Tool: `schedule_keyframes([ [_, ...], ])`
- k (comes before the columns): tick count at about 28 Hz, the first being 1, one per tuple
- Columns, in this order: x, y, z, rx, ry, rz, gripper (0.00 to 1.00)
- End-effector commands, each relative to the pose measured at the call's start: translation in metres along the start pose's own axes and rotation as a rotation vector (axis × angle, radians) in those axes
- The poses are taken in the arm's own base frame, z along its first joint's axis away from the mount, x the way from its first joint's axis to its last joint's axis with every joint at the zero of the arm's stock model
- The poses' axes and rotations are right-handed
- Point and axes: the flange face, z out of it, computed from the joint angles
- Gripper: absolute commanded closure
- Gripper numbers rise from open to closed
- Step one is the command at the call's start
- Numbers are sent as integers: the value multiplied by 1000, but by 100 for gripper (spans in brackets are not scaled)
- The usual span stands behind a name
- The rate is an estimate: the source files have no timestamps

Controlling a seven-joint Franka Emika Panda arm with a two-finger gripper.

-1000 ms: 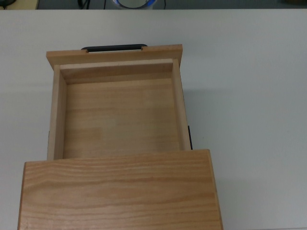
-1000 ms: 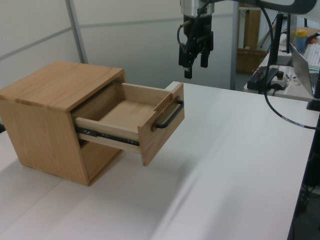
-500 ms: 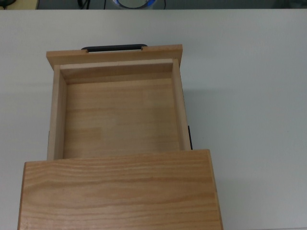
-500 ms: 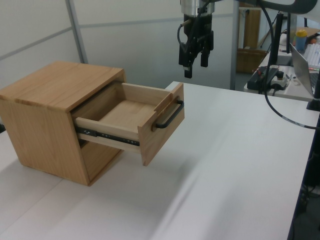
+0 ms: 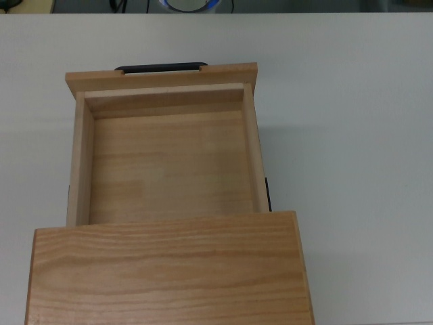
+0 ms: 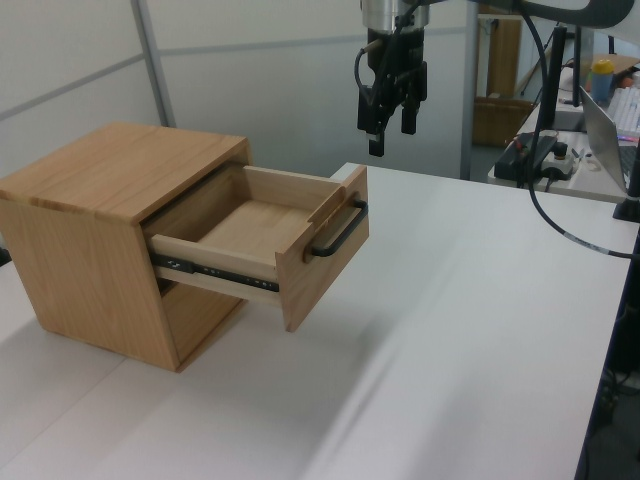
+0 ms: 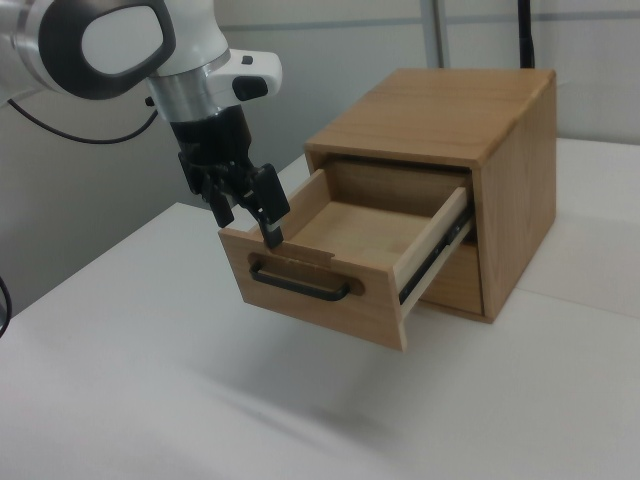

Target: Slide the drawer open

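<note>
The light wooden drawer (image 5: pixel 169 169) stands pulled well out of its cabinet (image 5: pixel 169 271), and its inside is bare. Its black bar handle (image 5: pixel 161 68) lies along the front panel at the top view's upper edge. The left view shows the drawer (image 6: pixel 325 265) on its black slide rail with the handle (image 6: pixel 338 232) facing right. My gripper (image 6: pixel 390 135) hangs open and holds nothing, up in the air above and beyond the handle, apart from it. In the right view the gripper (image 7: pixel 248 225) hovers just over the drawer's (image 7: pixel 320 290) front edge, above the handle (image 7: pixel 300 285). The top view does not include the gripper.
The cabinet (image 6: pixel 110 170) sits on a white table (image 6: pixel 460 330). Black cables (image 6: pixel 545 215) trail from the arm at the left view's right, near a side desk with clutter (image 6: pixel 545 155). A grey wall panel (image 6: pixel 250 90) stands behind the table.
</note>
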Motion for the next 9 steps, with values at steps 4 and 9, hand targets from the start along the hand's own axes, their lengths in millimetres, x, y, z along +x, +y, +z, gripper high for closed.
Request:
schedule_keyframes([
  [4,1,2,-1,-6,17,17,0],
  [9,1,2,-1,-5,17,18,0],
])
